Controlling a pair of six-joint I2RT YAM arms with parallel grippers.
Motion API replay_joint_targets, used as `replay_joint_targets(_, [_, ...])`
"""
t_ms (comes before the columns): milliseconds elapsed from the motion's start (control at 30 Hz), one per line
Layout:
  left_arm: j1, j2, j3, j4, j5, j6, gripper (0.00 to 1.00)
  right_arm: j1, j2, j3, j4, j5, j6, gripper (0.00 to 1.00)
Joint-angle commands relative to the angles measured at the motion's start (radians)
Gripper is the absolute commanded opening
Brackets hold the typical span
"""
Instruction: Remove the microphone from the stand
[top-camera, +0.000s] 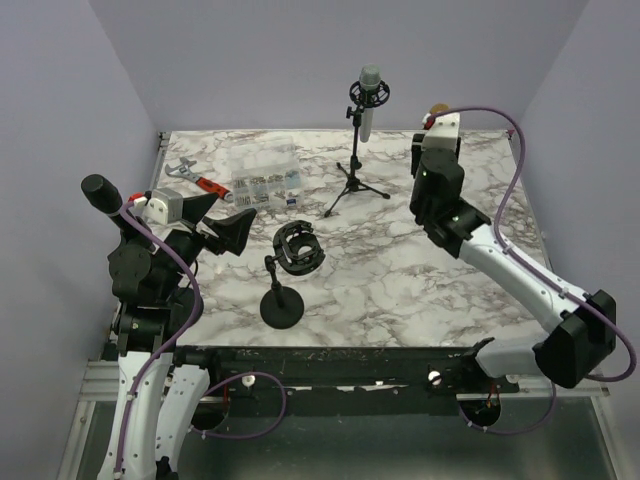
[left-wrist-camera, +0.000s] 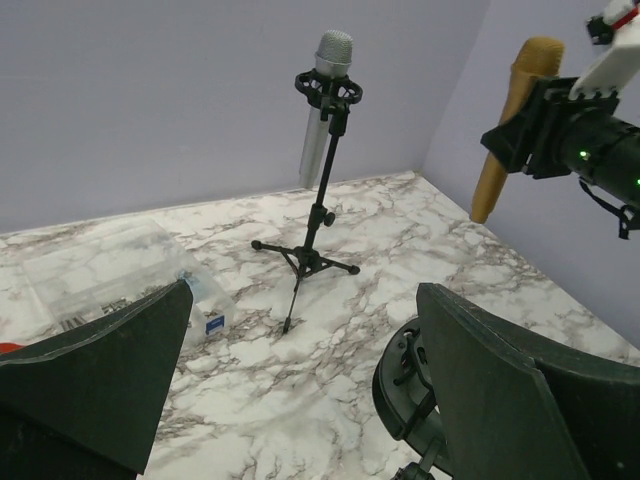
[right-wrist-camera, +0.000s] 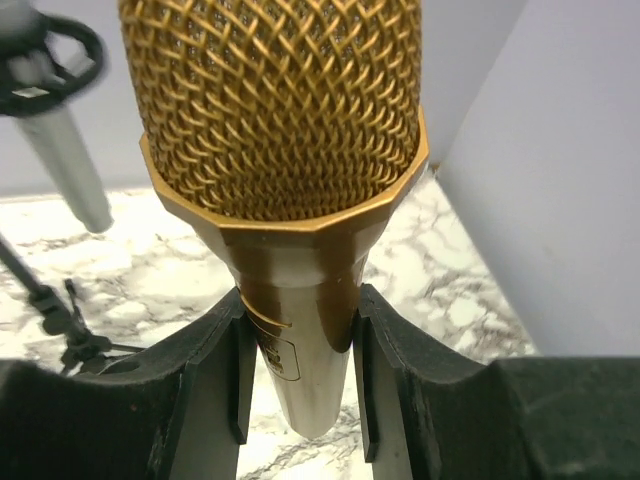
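Right wrist shows right hand clamped narrowly around the gold microphone.

No text can be read: the blue label on the clear box and a dark mark on the gold mic are illegible.

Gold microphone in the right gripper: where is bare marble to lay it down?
Bare: right half of the marble table, from the black tripod stand to the near edge. Crowded: back left, with the clear plastic parts box and red-handled wrench; front centre, the empty black round-base stand.
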Motion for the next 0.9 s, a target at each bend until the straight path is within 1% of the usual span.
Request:
replay_joint_targets(0, [-0.010, 0.000, -0.015, 0.027, 0.026, -0.006, 0.99, -0.159, 0.090, 0.105, -0.368, -0.211, 0.417, 0.01])
replay_joint_targets(100, [-0.013, 0.001, -0.013, 0.025, 0.026, -0.005, 0.99, -0.272, 0.143, 0.133, -0.490, -0.248, 0.656, 0.01])
replay_joint_targets(133, [-0.015, 0.002, -0.014, 0.025, 0.026, -0.004, 0.99, -0.299, 0.147, 0.126, -0.512, -0.240, 0.737, 0.01])
replay_joint_targets(167, [-0.018, 0.003, -0.013, 0.023, 0.026, -0.004, 0.99, -0.329, 0.146, 0.118, -0.522, -0.266, 0.804, 0.01])
replay_joint_targets(233, [-0.025, 0.005, -0.012, 0.022, 0.025, -0.001, 0.99, -0.384, 0.143, 0.103, -0.531, -0.332, 0.895, 0.01])
replay_joint_targets(300, [-0.033, 0.004, -0.012, 0.021, 0.025, 0.000, 0.99, -0.458, 0.144, 0.092, -0.541, -0.437, 0.983, 0.01])
replay_joint_targets(400, [-0.041, 0.003, -0.012, 0.019, 0.023, 0.002, 0.99, -0.593, 0.174, 0.090, -0.590, -0.571, 1.164, 0.01])
replay_joint_targets(467, [-0.046, 0.002, -0.012, 0.017, 0.020, 0.003, 0.99, -0.672, 0.197, 0.089, -0.643, -0.618, 1.274, 0.01])
replay_joint_targets(533, [-0.050, -0.003, -0.012, 0.014, 0.017, 0.005, 0.98, -0.728, 0.215, 0.095, -0.723, -0.621, 1.373, 0.01])
replay_joint_targets(567, [-0.053, -0.004, -0.010, 0.013, 0.015, 0.006, 0.99, -0.750, 0.216, 0.089, -0.752, -0.616, 1.412, 0.01])
replay_joint_targets(667, [-0.063, -0.007, -0.009, 0.007, 0.009, 0.013, 0.99, -0.832, 0.186, 0.016, -0.760, -0.635, 1.492, 0.01])
replay_joint_targets(733, [-0.071, -0.008, -0.009, 0.004, 0.005, 0.014, 0.99, -0.899, 0.159, -0.050, -0.764, -0.681, 1.536, 0.01])
replay_joint_targets(800, [-0.082, -0.008, -0.009, 0.004, 0.005, 0.017, 0.99, -0.972, 0.133, -0.117, -0.777, -0.736, 1.553, 0.01])
replay_joint_targets(867, [-0.095, -0.009, -0.009, 0.001, 0.001, 0.020, 0.99, -1.034, 0.105, -0.166, -0.808, -0.746, 1.530, 0.01])
